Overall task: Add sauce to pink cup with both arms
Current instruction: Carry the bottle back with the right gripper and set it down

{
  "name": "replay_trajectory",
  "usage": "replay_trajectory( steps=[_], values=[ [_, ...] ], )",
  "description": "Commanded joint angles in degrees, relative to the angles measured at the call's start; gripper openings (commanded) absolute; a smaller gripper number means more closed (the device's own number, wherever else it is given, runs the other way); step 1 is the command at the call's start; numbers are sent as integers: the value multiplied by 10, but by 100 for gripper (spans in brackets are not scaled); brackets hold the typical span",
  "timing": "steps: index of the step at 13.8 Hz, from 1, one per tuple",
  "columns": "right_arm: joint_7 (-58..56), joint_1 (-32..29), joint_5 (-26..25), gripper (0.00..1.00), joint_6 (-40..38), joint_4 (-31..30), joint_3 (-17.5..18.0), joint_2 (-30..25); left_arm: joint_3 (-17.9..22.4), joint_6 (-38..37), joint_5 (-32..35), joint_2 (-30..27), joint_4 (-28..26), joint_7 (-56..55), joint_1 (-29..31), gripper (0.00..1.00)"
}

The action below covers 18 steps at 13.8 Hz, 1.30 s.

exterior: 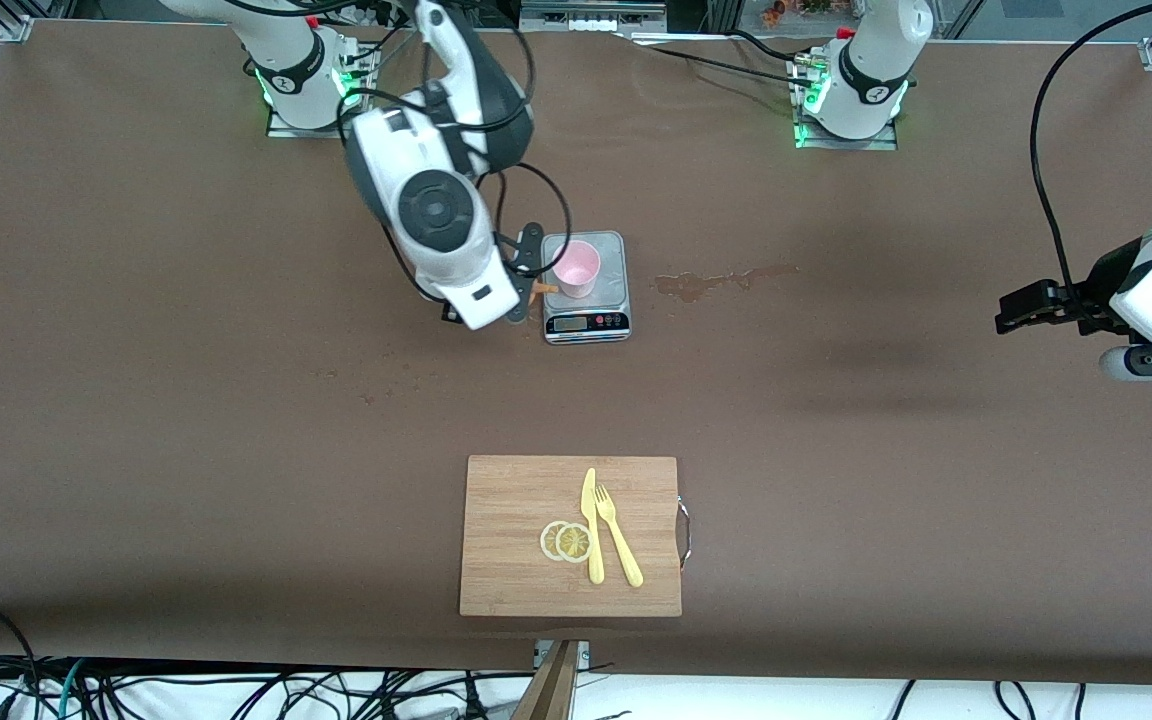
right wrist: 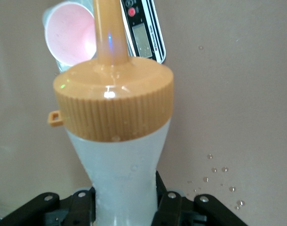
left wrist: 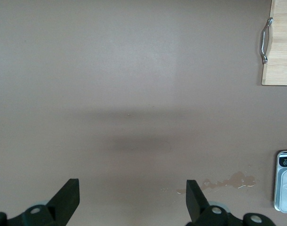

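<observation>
The brown table (exterior: 136, 400) carries a wooden cutting board (exterior: 526, 500) nearest the front camera, with a yellow knife (exterior: 591, 520), a yellow fork (exterior: 618, 545) and two lemon slices (exterior: 566, 541) lying on it, none of them part of this job. Farther from that camera stands a small kitchen scale (exterior: 586, 320), and the pink cup (exterior: 576, 268) sits upright on its platform, so the receiving side looks ready. The right arm (exterior: 431, 215) reaches in beside the scale, and its right gripper (right wrist: 127, 207) is clamped around the body of the sauce bottle (right wrist: 120, 169), which is tipped so that the orange nozzle (exterior: 542, 290) points toward the cup, its tip close to the cup's rim. The cup's inside looks plain pink in the right wrist view, so by my reading little or no sauce has gone in yet; squeezing and filling remain, then righting the bottle. A wet stain (exterior: 721, 282) marks the table beside the scale, toward the left arm's end, and small droplets (right wrist: 219, 179) lie near the bottle. The left gripper (left wrist: 131, 200) waits with its jaws spread wide and empty, over bare table at the left arm's end.
</observation>
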Motion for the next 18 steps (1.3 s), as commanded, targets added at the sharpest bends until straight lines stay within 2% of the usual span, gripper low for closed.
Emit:
replay_trajectory(
  steps=[1, 2, 5, 11, 16, 18],
  values=[
    [-65, -53, 65, 26, 11, -55, 17, -58, 0, -8, -8, -2, 3, 16, 3, 100],
    [-94, -73, 82, 26, 14, -68, 22, -70, -1, -9, -8, -2, 4, 16, 3, 100],
    [-212, -175, 138, 26, 19, -117, 70, -107, -1, -9, -8, -2, 3, 16, 3, 100],
    [-512, -323, 217, 26, 16, -208, 88, -119, -1, -9, -8, -1, 4, 15, 2, 100],
    [-757, -410, 293, 27, -2, -253, 88, -70, -1, -9, -9, -1, 3, 15, 2, 100],
    [-837, -433, 347, 28, -31, -263, 88, -23, -1, -8, -9, -1, 4, 14, 2, 100]
  ],
)
